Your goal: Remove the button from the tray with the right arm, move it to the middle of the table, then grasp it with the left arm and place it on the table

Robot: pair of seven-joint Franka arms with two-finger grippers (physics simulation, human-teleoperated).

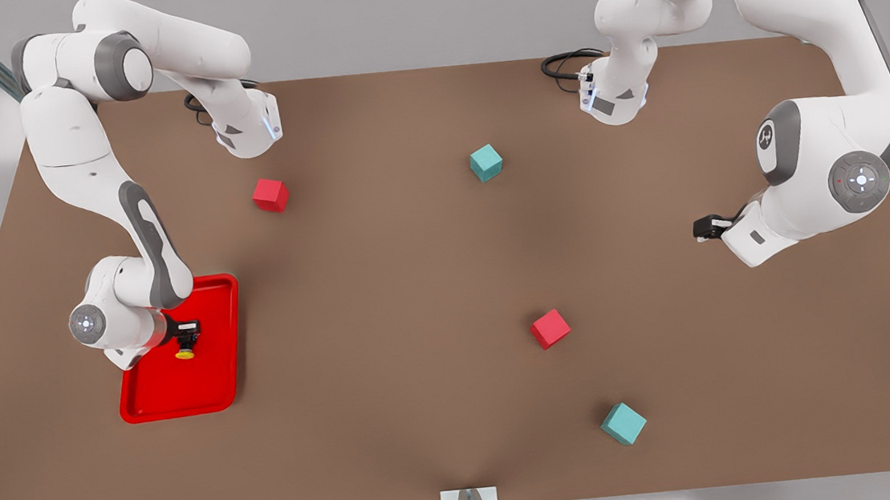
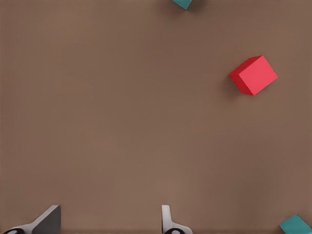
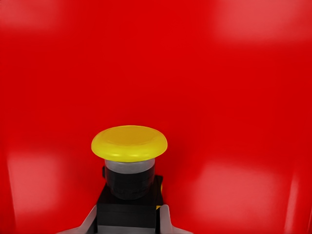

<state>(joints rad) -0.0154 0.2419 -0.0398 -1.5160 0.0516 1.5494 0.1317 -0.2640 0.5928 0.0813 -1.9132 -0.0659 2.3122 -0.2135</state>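
We are seeing the right arm's black two-finger gripper (image 1: 186,335) sitting over the bright red shallow tray (image 1: 219,382), at the front view's left, its fingers (image 3: 165,220) pressing against both sides of the tiny dark grey button with a round yellow cap (image 3: 129,168). The left arm's black gripper (image 1: 706,227) is hanging above the matt brown tabletop (image 1: 384,287) at the front view's right, its fingers (image 2: 168,219) standing spread wide, gripping nothing, with a red cube (image 2: 253,74) lying beyond them.

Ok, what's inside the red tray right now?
The button, its body between the right gripper's fingers. The arm covers part of the red tray, hiding the floor there.
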